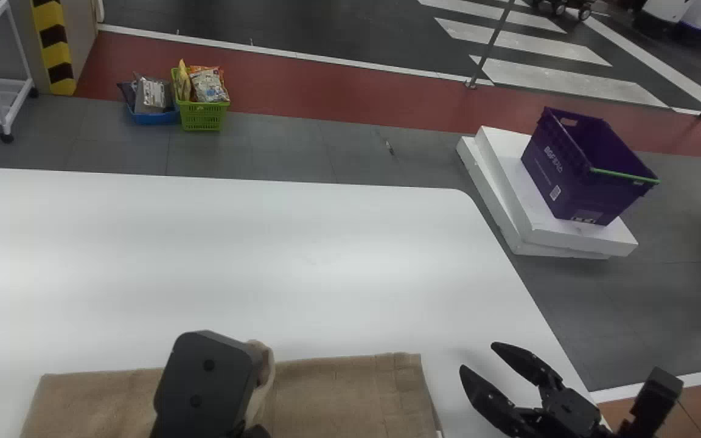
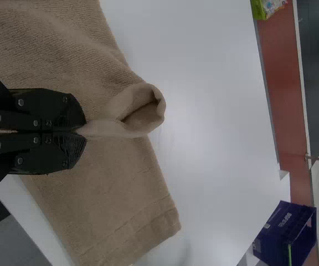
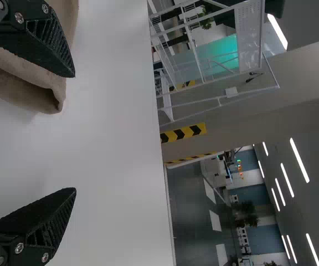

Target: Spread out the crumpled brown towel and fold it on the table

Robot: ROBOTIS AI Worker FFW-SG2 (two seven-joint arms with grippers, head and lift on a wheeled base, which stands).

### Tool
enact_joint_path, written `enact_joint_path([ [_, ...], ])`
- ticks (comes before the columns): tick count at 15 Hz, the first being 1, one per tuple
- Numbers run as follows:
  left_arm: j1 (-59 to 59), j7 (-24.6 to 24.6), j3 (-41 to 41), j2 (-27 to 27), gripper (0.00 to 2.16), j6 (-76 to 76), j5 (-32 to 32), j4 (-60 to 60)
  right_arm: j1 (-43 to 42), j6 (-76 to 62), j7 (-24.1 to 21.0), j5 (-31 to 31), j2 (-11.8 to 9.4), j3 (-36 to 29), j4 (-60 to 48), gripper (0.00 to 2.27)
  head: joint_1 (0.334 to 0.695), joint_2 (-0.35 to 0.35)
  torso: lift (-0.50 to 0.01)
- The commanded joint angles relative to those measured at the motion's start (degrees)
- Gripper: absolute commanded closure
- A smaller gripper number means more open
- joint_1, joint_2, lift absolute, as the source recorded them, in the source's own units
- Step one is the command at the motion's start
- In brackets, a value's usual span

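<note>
The brown towel (image 1: 350, 389) lies fairly flat along the near side of the white table, with a raised fold near its middle. Over that fold is my left gripper (image 1: 250, 389), its tips hidden by its own housing in the head view. In the left wrist view my left gripper (image 2: 85, 132) is shut on a pinched ridge of the towel (image 2: 115, 183), which bulges into a loop beyond the tips. To the right of the towel, above the table, my right gripper (image 1: 476, 357) stands open and empty. The right wrist view has my right gripper (image 3: 75, 133) with fingers wide apart, the towel (image 3: 21, 77) beside one.
The white table (image 1: 235, 261) ends at a right edge near my right gripper. Beyond it, a purple crate (image 1: 582, 170) rests on white slabs (image 1: 509, 201) on the floor. Green (image 1: 203, 115) and blue (image 1: 153, 117) baskets with packets stand behind the table.
</note>
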Motion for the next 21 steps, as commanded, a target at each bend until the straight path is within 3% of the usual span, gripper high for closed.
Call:
enact_joint_path([
  [1, -0.2, 0.1, -2.2, -0.2, 0.0, 0.6, 0.4, 2.0, 0.0, 0.3, 0.0, -0.1, 0.1, 0.9, -0.5, 0.07, 0.695, -0.35, -0.127],
  [8, 2.1, -1.9, 5.3, 0.7, 0.02, 0.6, 4.8, -4.2, 2.3, 18.1, -0.1, -0.9, 0.1, 1.9, -16.4, 0.05, 0.695, -0.35, -0.127],
  [12, 4.4, -3.8, 17.9, 3.5, 0.08, 0.6, 4.9, -8.8, 4.3, 38.8, -1.9, -1.0, 0.1, 4.9, -29.1, 0.06, 0.695, -0.35, -0.127],
  [15, 7.6, -9.9, 32.3, 3.8, 0.08, 0.6, 4.7, -9.2, 7.4, 58.0, -8.6, -0.2, 0.1, 12.2, -38.2, 0.08, 0.695, -0.345, -0.127],
  [17, 7.7, -12.6, 37.6, 3.7, 0.09, 0.6, 4.9, -7.4, 8.1, 69.2, -12.8, 0.6, 0.1, 17.1, -42.8, 0.08, 0.695, -0.217, -0.127],
  [18, 7.7, -13.8, 39.1, 3.7, 0.09, 0.6, 5.0, -6.7, 8.3, 72.0, -15.0, 1.3, 0.1, 19.4, -44.0, 0.08, 0.695, -0.095, -0.127],
  [21, 8.9, -15.8, 41.6, 3.5, 0.09, 0.6, 5.1, -5.5, 7.7, 75.7, -21.6, 2.3, 0.1, 25.0, -44.6, 0.08, 0.695, 0.037, -0.127],
])
